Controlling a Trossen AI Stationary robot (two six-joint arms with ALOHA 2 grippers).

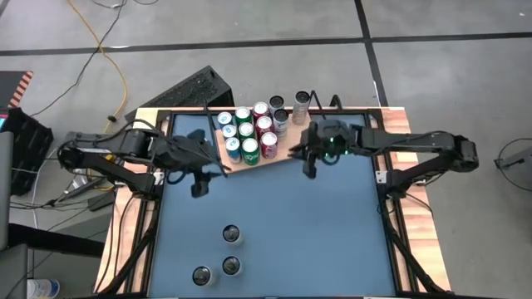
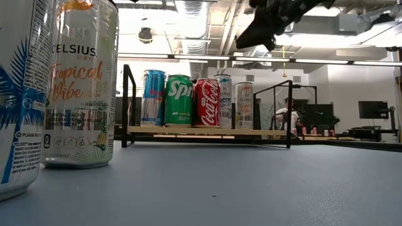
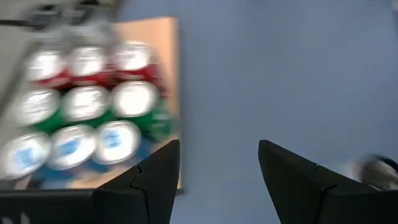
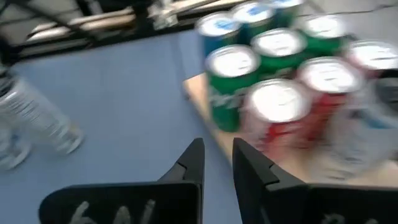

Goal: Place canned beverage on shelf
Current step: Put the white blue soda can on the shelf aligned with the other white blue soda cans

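Note:
The shelf (image 1: 268, 159), a light-wood board in a black wire frame (image 2: 207, 131), stands at the table's far middle. On it stand several cans (image 1: 249, 133) in blue, green, red and silver, upright on their bases. Three more cans (image 1: 231, 236) stand upright on the blue tabletop near its front edge. My left gripper (image 1: 199, 181) hovers just left of the shelf's near corner; it is open (image 3: 219, 163) with nothing between its fingers. My right gripper (image 1: 308, 164) hangs at the shelf's right front corner, above the table. Its fingers stand a narrow gap apart (image 4: 217, 155), with nothing between them.
Free blue tabletop (image 1: 299, 224) lies between the shelf and the three near cans. In the low view, two tall cans (image 2: 78, 81) stand close to the camera at the left. A black wire frame (image 1: 391, 208) runs along the table's sides. A person (image 2: 287, 119) sits far behind.

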